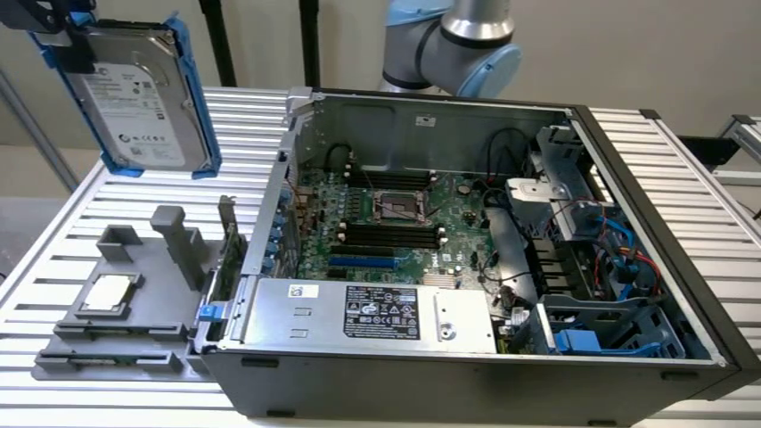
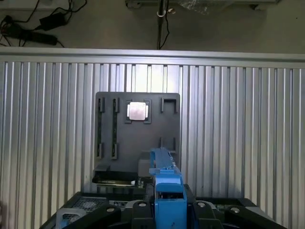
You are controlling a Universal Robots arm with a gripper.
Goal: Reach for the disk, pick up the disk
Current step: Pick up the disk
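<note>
The disk (image 1: pixel 137 94) is a silver-grey hard drive with a white label, framed by blue carrier rails. It hangs tilted in the air, high above the table near the exterior view's left. My gripper (image 1: pixel 69 40) holds it from the top corner, its black fingers shut on the blue rail. In the wrist view the disk's blue rail (image 2: pixel 167 183) runs edge-on between the black fingers of the gripper (image 2: pixel 170 207), well above the table.
Below the disk, a grey tray (image 1: pixel 71 343) on the slatted metal table (image 1: pixel 143 223) holds a small silver chip (image 1: pixel 110 292). The open computer case (image 1: pixel 476 116) stands beside it, with a silver box (image 1: pixel 380 312) at its front. The arm's joint (image 1: pixel 464 40) rises behind the case.
</note>
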